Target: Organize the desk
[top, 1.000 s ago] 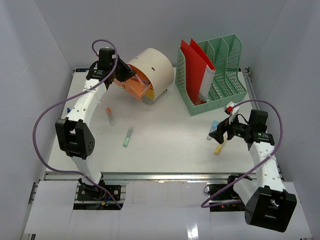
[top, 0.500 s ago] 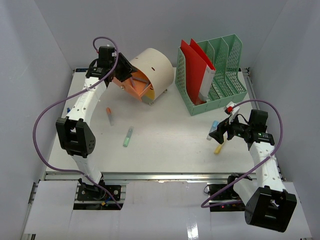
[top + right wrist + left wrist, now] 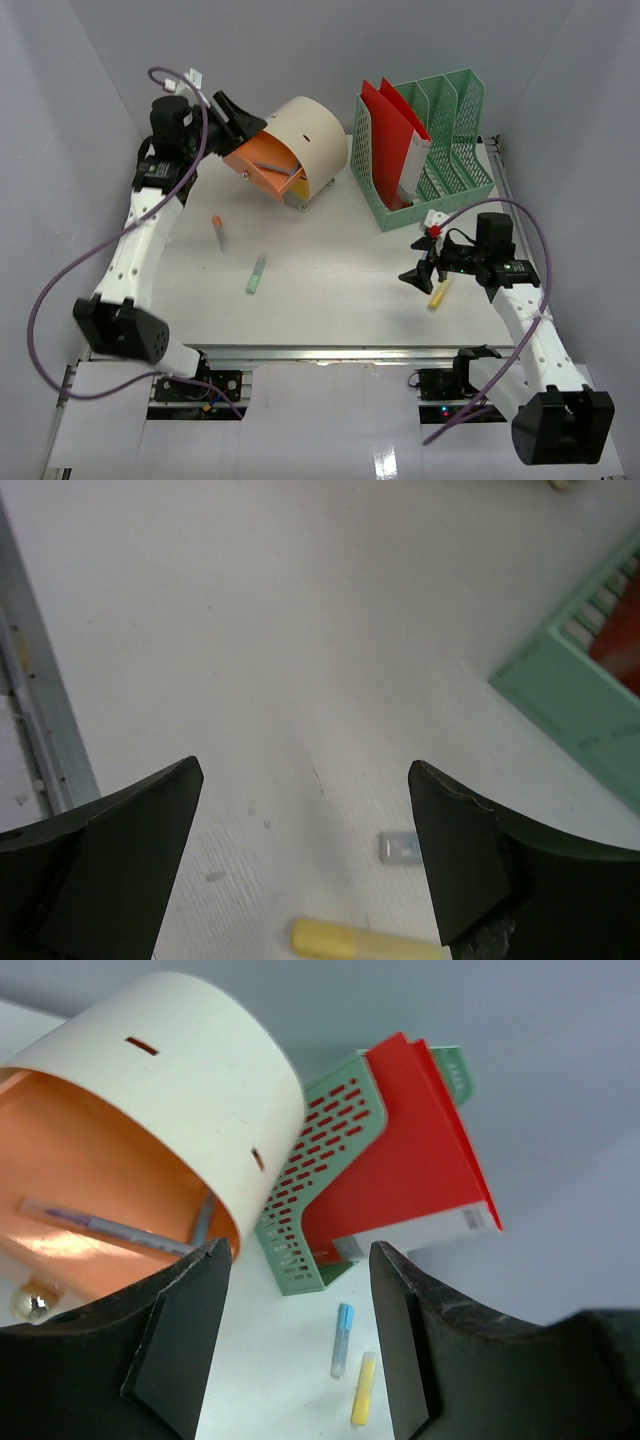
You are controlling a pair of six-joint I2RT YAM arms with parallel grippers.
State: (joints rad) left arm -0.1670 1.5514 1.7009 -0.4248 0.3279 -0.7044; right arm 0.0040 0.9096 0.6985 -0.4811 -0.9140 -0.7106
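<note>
As both pairs of jaws stand wide and empty, the flat white desk [image 3: 330, 300] lies below them, its yellow plastic marker [image 3: 365, 942] just beneath the right jaws.

In the right wrist view the desk [image 3: 250, 630] is cut off at top and right. The bottom edge cuts the yellow marker [image 3: 365, 942], and the right edge cuts the green file rack [image 3: 575, 695]. The grey speck [image 3: 402, 847] at lower centre is too small to identify.
</note>
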